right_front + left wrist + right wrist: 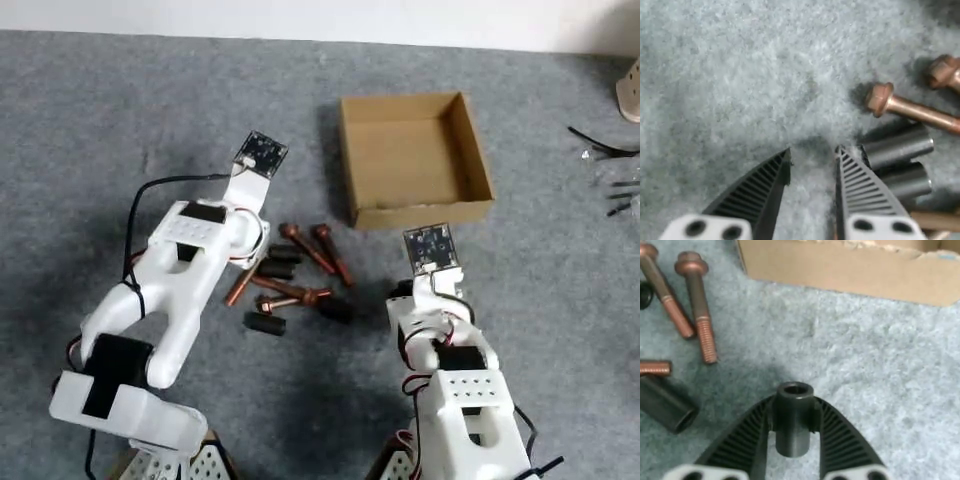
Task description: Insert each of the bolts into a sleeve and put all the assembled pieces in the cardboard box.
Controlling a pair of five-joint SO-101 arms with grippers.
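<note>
High view placed the cardboard box [420,214] open side up on the grey mat [100,120]. A loose group of copper bolts [308,247] and dark sleeves [283,255] lay on the mat off the box's front left corner, near it but not touching it. The left arm [180,290] stood over the side of that group away from the box. The right arm [455,385] stood just in front of the box's front wall.

Right wrist view: the right gripper [795,401] was clamped on one black sleeve [792,432], a finger against each side, with the bore end toward the box wall [850,270]. Bare mat separated this sleeve from the box. Two bolts [697,305] lay side by side with their heads toward the box. A second sleeve [665,407] lay farther from the box than they did.

Left wrist view: the left gripper [813,150] was spread apart and held nothing, its tips low over the mat. Two grey sleeves [897,146] lay side by side just beside one fingertip. Contact between that fingertip and the nearer sleeve could not be determined. A bolt [912,107] lay just past them.
</note>
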